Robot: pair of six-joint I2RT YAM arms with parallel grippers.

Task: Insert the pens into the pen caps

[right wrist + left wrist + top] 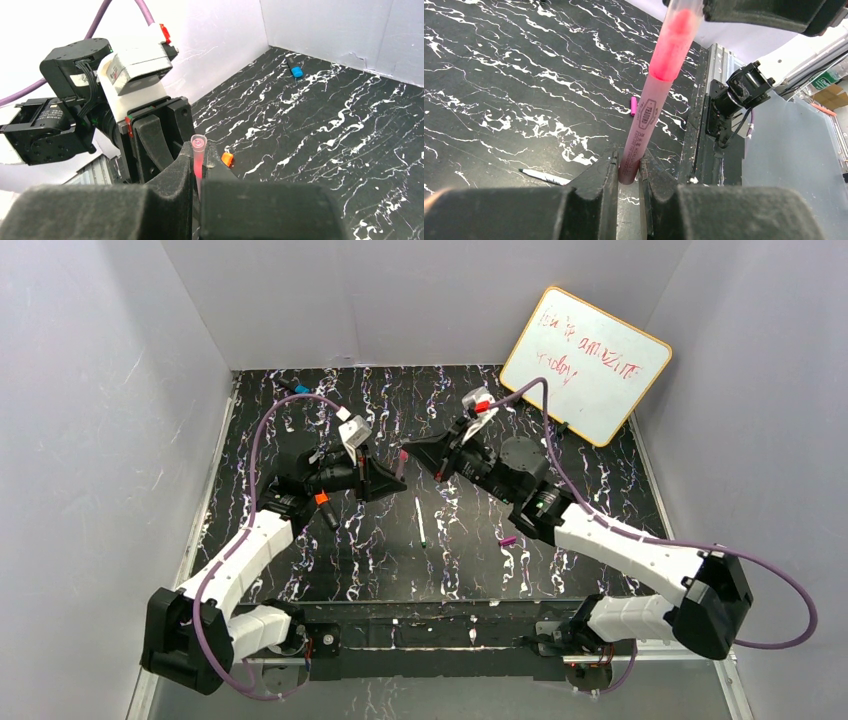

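1. The left gripper point(628, 170) is clamped on one end of the pink pen point(647, 112), a finger pressing the barrel from each side; the pen is held in the air just beyond the white pen point(420, 522), which lies flat on the table point(460, 560).
2. The right gripper point(198, 172) is closed on the pale pink cap point(198, 147); the cap sits over the pink pen's other end, above the white pen; the bright pink tip shows inside the translucent cap; whether it is fully seated cannot be told.
3. The magenta cap point(508, 540) lies on the table to the right of the white pen, slightly nearer the arm bases, well apart from it.
4. The short black marker with an orange end point(326, 508) lies left of the white pen, beside the left arm's wrist.
5. The black marker with a blue end point(297, 388) lies far beyond and left of the white pen, near the back wall; the whiteboard point(585, 365) leans far beyond and right of the white pen.
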